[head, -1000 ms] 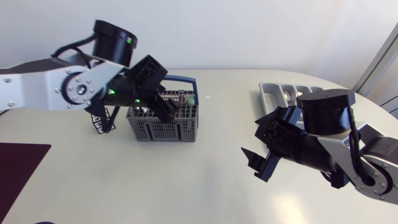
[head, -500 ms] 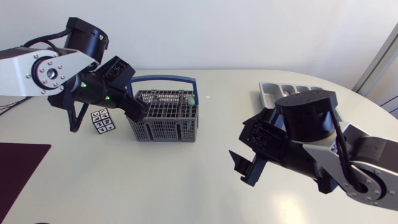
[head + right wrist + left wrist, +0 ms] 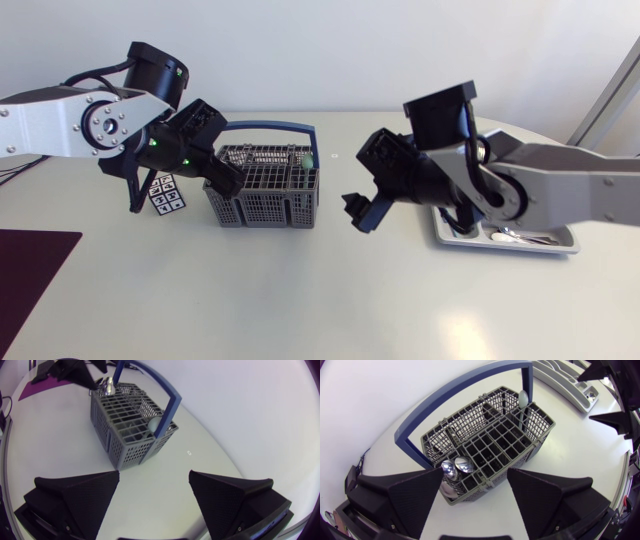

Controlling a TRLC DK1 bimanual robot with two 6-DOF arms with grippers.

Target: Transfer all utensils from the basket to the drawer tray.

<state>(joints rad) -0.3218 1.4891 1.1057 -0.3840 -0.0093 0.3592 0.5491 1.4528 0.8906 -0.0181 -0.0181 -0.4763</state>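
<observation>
Basket — just ahead of left tool

Drawer tray mostly hidden (behind right arm).

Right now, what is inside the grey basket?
Two spoon bowls stick up at one end of the basket, a pale utensil head at the other. The grid hides their handles.

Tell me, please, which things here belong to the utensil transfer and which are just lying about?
For the job: basket; spoons standing in it; drawer tray.
Lying about: marker card beside the basket; dark mat.
</observation>
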